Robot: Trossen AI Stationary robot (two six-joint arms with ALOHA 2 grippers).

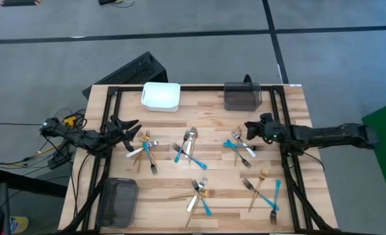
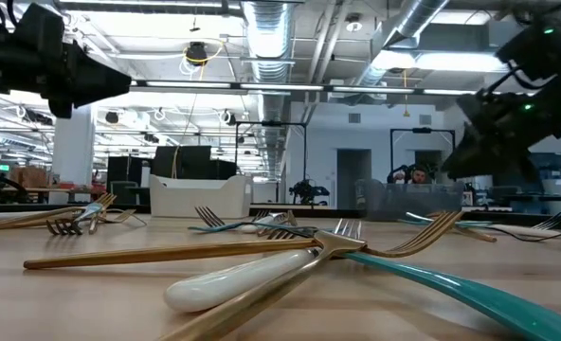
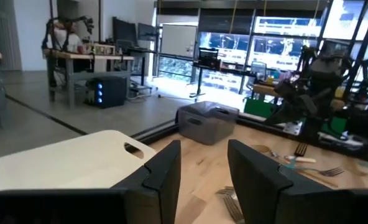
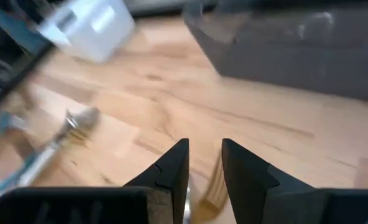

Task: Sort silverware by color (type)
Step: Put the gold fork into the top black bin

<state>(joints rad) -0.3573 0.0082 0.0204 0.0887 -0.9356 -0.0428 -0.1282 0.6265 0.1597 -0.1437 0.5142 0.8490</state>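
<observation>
Forks, spoons and knives in silver, gold and blue lie in several crossed heaps on the wooden table: one by my left gripper (image 1: 145, 149), one in the middle (image 1: 190, 149), one under my right gripper (image 1: 240, 149) and two near the front (image 1: 199, 192) (image 1: 263, 189). My left gripper (image 1: 133, 127) (image 3: 202, 168) hovers open over the table's left side, with nothing between its fingers. My right gripper (image 1: 248, 125) (image 4: 204, 165) hangs above the right heap, its fingers part open with nothing between them. A gold-coloured piece (image 4: 210, 190) lies on the table below its two fingers.
A white bin (image 1: 161, 96) and a grey bin (image 1: 242, 96) stand at the far edge, and a dark grey bin (image 1: 118, 201) sits at the near left corner. Bare wood lies between the heaps. The black frame rails (image 1: 108, 150) run along both table sides.
</observation>
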